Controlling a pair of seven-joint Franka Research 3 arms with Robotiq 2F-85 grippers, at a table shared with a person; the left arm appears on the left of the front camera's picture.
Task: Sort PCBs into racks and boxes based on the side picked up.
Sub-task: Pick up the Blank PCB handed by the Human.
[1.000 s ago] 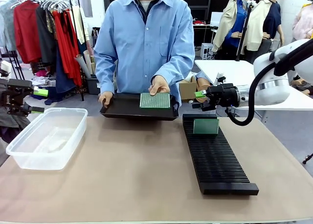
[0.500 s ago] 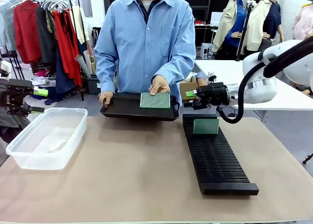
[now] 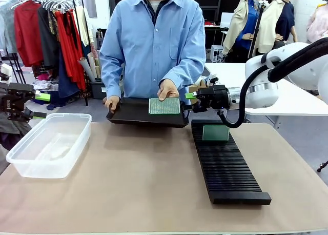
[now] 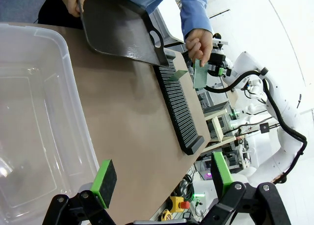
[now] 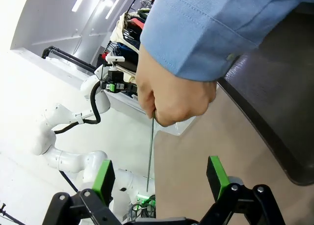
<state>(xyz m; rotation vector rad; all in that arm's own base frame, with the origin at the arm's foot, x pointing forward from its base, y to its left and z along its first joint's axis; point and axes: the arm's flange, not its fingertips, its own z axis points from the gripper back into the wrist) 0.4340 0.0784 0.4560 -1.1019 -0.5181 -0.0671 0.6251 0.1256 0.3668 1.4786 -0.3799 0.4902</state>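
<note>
A person holds up one PCB (image 3: 164,105), green face toward me, over a shallow black tray (image 3: 134,113). My right gripper (image 3: 188,102) is open just right of that board, not touching it. In the right wrist view the PCB (image 5: 149,154) hangs edge-on from the hand (image 5: 171,92), ahead of the open right gripper (image 5: 160,178). A second PCB (image 3: 215,133) stands in the far end of the black rack (image 3: 228,168). The clear box (image 3: 48,142) sits at the left, with my open, empty left gripper (image 3: 42,106) above its far corner. The left gripper (image 4: 162,178) looks over the box (image 4: 34,117).
The person's other hand (image 3: 111,102) grips the tray's handle at the table's far edge. The brown table mat (image 3: 138,183) lies bare between box and rack. A clothes rail (image 3: 56,30) and a white table (image 3: 241,73) stand behind.
My right arm has moved left, bringing its open gripper close to the held PCB. The person's tray and board have hardly shifted. The left arm has not moved.
</note>
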